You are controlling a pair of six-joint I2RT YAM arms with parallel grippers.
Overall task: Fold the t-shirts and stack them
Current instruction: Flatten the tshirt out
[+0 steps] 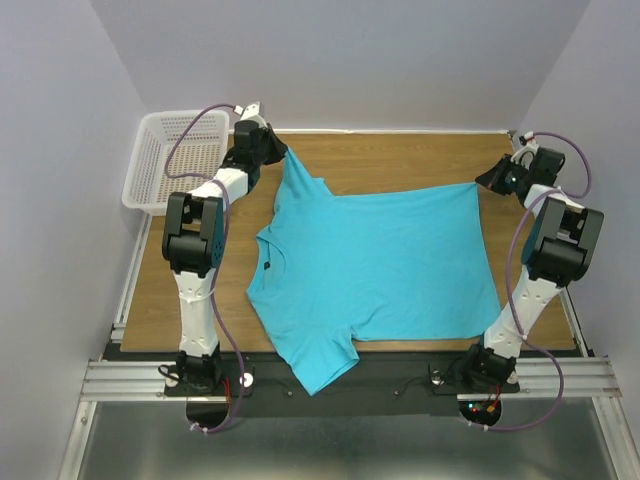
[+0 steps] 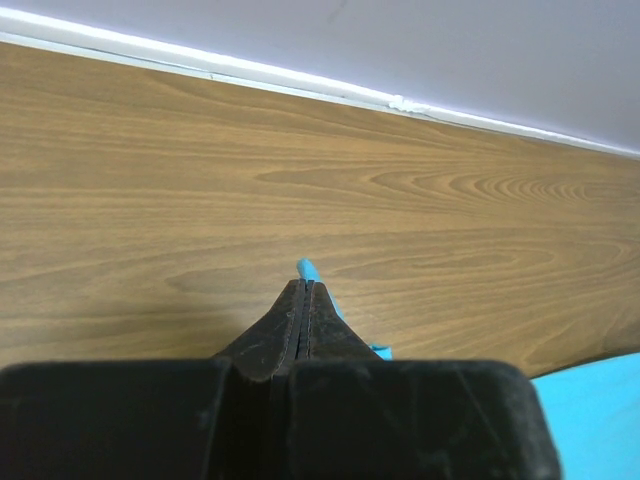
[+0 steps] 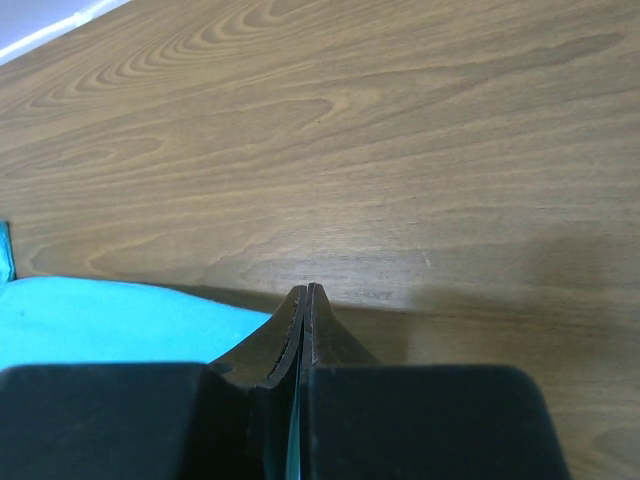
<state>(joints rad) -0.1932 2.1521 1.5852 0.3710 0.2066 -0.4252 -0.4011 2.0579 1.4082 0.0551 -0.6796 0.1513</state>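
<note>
The plain turquoise-blue short-sleeved cotton t-shirt (image 1: pixel 380 265) lies spread on the brown wooden table (image 1: pixel 400 160), to the right of the white plastic mesh basket (image 1: pixel 140 165) and apart from it. The neck points toward the basket's side.

The left gripper (image 1: pixel 280 152), just right of the basket, has its jaws pressed together on the tip of one sleeve. In its wrist view only a sliver of cloth (image 2: pixel 306 268) pokes past the fingertips. The right gripper (image 1: pixel 487 181), well apart from the basket at the opposite side of the table, has its jaws clamped on a hem corner, with a thin turquoise line visible between them.

The main risk is the left pinch. It holds so little fabric that any pull could let the sleeve slip free.

The other sleeve (image 1: pixel 322 372) hangs over the table edge nearest the arm bases. If the shirt is lifted it may drag or catch there and skew the fold. Uneven motion of the two arms would wrinkle the body, and the left arm could nudge the basket.
</note>
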